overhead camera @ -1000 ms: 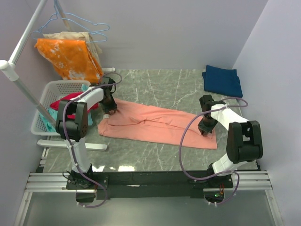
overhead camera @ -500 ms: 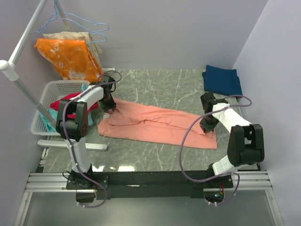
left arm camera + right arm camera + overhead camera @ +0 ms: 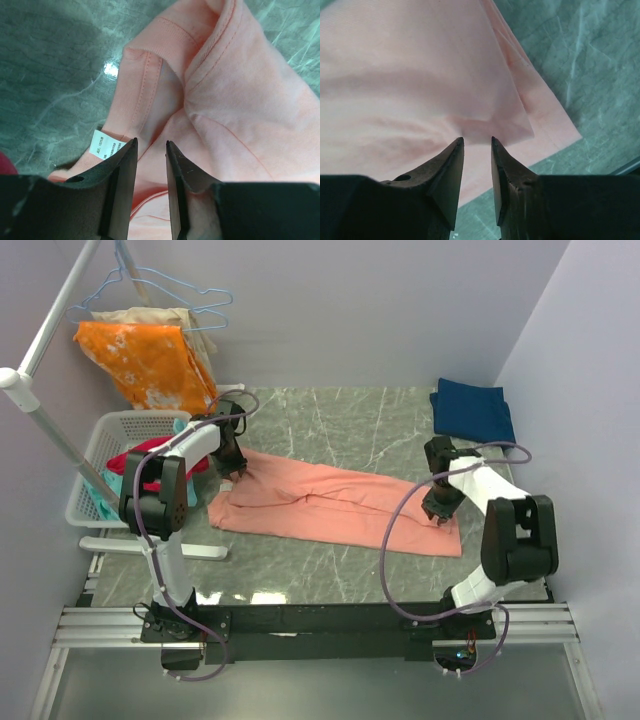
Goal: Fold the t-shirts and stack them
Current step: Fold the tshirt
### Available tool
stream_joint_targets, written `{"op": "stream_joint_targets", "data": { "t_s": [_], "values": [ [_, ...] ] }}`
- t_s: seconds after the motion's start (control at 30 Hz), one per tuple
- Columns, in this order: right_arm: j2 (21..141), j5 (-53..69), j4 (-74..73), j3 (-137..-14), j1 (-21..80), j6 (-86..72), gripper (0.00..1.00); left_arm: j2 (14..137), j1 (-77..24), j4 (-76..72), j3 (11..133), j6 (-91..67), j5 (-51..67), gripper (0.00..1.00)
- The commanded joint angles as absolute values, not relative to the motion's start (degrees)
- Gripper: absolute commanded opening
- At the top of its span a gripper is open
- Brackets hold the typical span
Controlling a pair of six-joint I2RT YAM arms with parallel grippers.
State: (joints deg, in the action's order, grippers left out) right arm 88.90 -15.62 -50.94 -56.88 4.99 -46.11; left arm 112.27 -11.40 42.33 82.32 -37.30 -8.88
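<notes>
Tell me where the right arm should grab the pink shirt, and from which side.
Likely best: pinch the layered hem corner of the salmon-pink shirt, coming down from above at its right end: it lies flat, and the folded edge there gives the jaws a lip.

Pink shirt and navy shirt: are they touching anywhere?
Apart. The top view shows a strip of bare table between the pink shirt, spread across the middle, and the navy shirt, folded in the far right corner.
</notes>
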Motion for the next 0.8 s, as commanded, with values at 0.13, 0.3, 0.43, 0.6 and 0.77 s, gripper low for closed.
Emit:
{"op": "stream_joint_targets", "data": {
  "t_s": [0.13,0.3,0.43,0.6,0.77],
  "values": [
    [97.64,-21.00,-49.75,-60.90,2.64,-48.51,0.34,111.97,-11.60,43.24,83.23,-38.32,-11.07,0.35],
    [96.16,-20.40,-49.49,-65.21,2.02,-47.46,0.33,111.97,-11.51,43.33,83.58,-38.32,-10.81,0.35],
    [92.12,-20.83,-48.87,-66.18,1.93,-46.85,0.34,111.97,-11.51,43.33,84.46,-38.15,-10.37,0.34],
    [96.15,-21.45,-50.27,-68.99,1.85,-46.49,0.35,111.97,-11.60,42.98,85.34,-38.23,-10.37,0.35],
    [101.77,-20.66,-48.78,-69.43,1.41,-46.85,0.36,113.99,-11.60,43.24,86.31,-38.58,-10.63,0.35]
  ]
}}
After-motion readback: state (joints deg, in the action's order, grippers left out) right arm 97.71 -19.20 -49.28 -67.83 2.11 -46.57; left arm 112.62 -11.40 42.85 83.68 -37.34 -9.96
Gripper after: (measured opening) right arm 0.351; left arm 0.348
